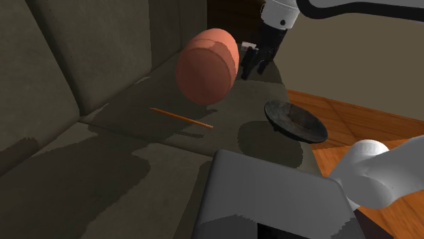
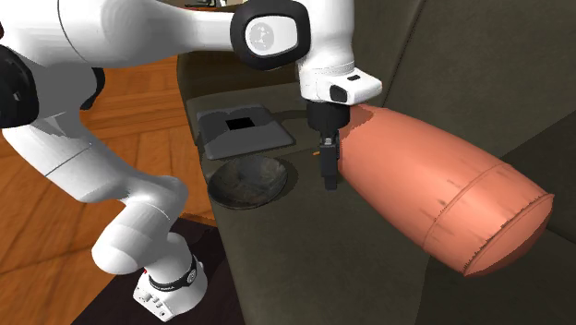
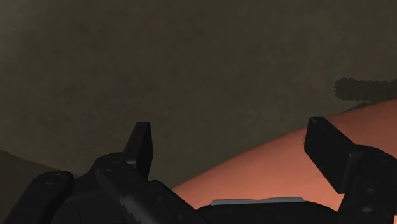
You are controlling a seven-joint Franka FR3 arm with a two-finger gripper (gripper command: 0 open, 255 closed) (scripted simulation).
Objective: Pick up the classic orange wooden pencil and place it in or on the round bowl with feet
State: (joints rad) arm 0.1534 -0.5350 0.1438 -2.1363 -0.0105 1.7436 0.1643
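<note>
The hand [image 1: 251, 68] hangs with its 2 fingers spread wide and nothing between them, just beside a big salmon-pink bolster cushion [image 1: 206, 66] on the sofa seat [image 1: 102, 170], at the cushion's right in the shoulder view. The thin orange pencil [image 1: 181, 118] lies flat on the seat just below the cushion in that view (well apart from the hand). The dark round bowl [image 1: 293, 121] sits at the seat's edge near the stand [image 1: 272, 197], apart from the pencil.

Pencil [image 1: 181, 117] is orange, pillow [image 1: 206, 66] salmon pink, bowl [image 1: 293, 120] dark grey, sofa [image 1: 81, 163] murky olive-brown, floor [image 1: 367, 122] warm orange wood grain, arm [image 1: 380, 170] white, end effector [image 1: 252, 70] black.
</note>
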